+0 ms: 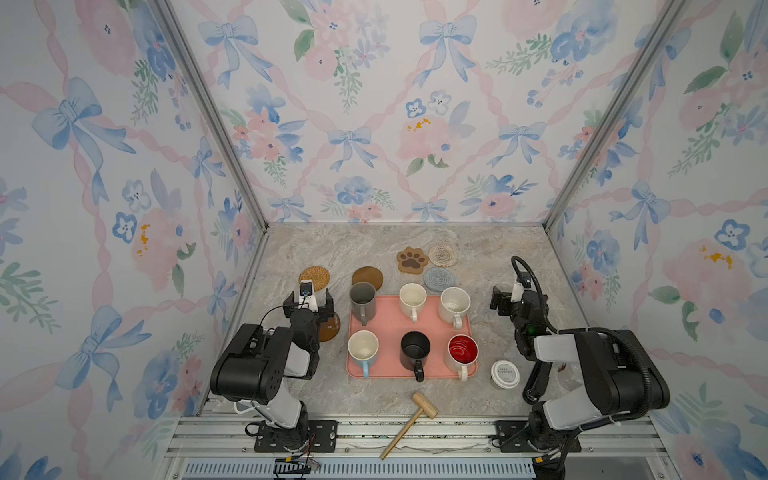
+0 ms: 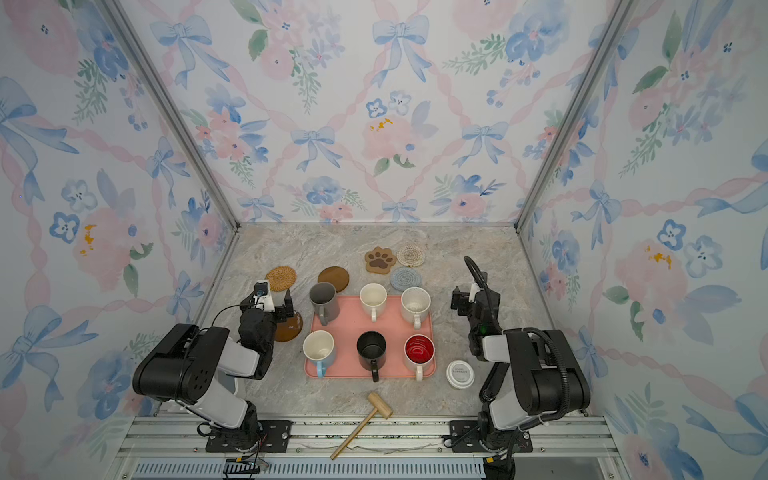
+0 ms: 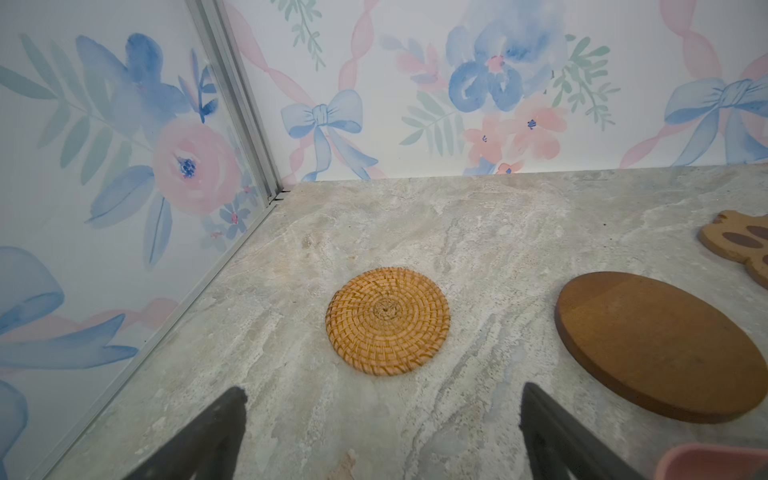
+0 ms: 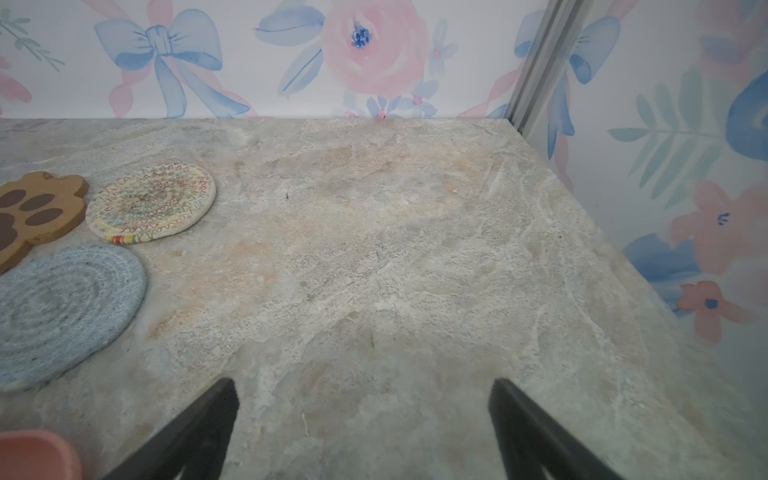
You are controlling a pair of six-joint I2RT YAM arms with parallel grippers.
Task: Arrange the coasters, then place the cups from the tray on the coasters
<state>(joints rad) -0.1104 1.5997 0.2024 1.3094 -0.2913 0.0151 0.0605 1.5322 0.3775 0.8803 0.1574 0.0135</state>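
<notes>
On the marbled grey desk sit six mugs and six coasters, counted in both top views. All six mugs stand upright on the flat pink rounded-rectangle tray, in two rows of three. The grey mug, cream mug and speckled white mug are at the back; the light-blue-sided white mug, black mug and red-lined white mug are at the front. Beyond the tray lie the tan woven rattan round coaster, a brown wooden round coaster, the brown paw-shaped coaster, the cream woven round coaster and the grey-blue woven round coaster. A second brown wooden round coaster lies left of the tray, half hidden under the left arm, and shows in the top views only, as do the mugs. One white-lidded paper cup and one wooden mallet lie near the front edge. The left wrist view shows the rattan round, one wooden round, the paw's edge and a tray corner; the right wrist view reveals coloured zigzag stitching on the cream round. The left pincer and right pincer both gape wide over bare desk, gripping nothing.
</notes>
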